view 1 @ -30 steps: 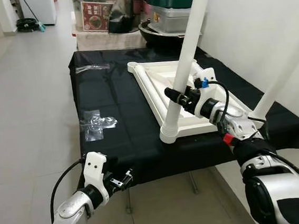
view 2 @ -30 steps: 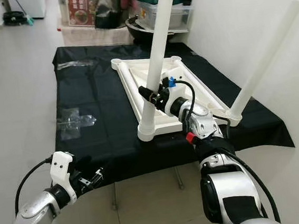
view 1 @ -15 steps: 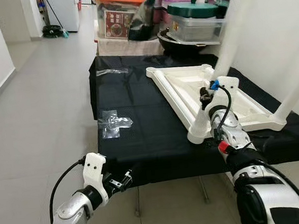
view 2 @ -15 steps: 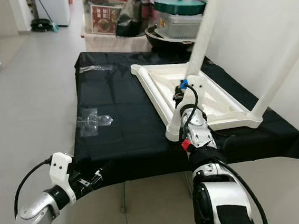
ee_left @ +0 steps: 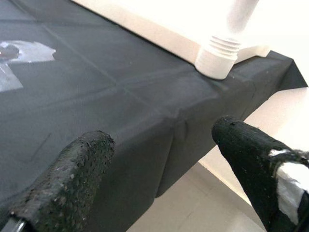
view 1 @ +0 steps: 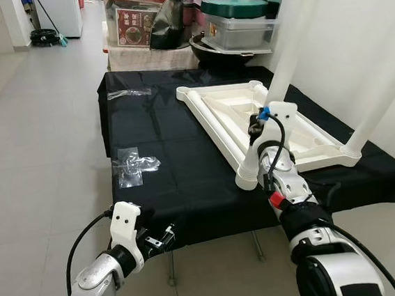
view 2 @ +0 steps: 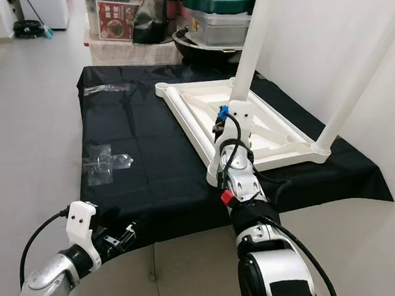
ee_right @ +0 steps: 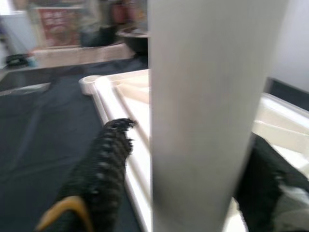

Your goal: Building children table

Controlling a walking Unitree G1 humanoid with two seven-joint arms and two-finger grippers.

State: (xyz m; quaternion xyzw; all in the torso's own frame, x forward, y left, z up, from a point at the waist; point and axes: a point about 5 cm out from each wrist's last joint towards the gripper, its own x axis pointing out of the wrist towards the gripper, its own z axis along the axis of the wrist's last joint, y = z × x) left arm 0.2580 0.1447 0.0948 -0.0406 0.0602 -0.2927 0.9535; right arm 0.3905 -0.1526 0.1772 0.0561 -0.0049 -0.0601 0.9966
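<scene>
An upturned white plastic children's table top (view 1: pixel 279 122) lies on a black cloth-covered table (view 1: pixel 171 164) at the centre of the frame, with one white cylindrical leg (view 1: pixel 285 76) rising from its near corner and a second white leg (view 1: pixel 381 95) slanting up from the corner at far right. The robot's right gripper (ee_right: pixel 188 179) is open around the near leg low on its shaft, one black finger (ee_right: pixel 104 166) on each side of the white tube as seen from the wrist camera. The left gripper (view 1: pixel 161 239) hangs at lower left, off the front edge of the cloth, its two black fingers (ee_left: pixel 72 179) spread wide and holding nothing. A crumpled clear plastic wrapper (view 1: pixel 133 165) lies on the cloth at centre left, another clear wrapper (view 1: pixel 128 93) near the far edge. Storage boxes and a green-lidded container (view 1: pixel 237 18) crowd the top of the frame.
</scene>
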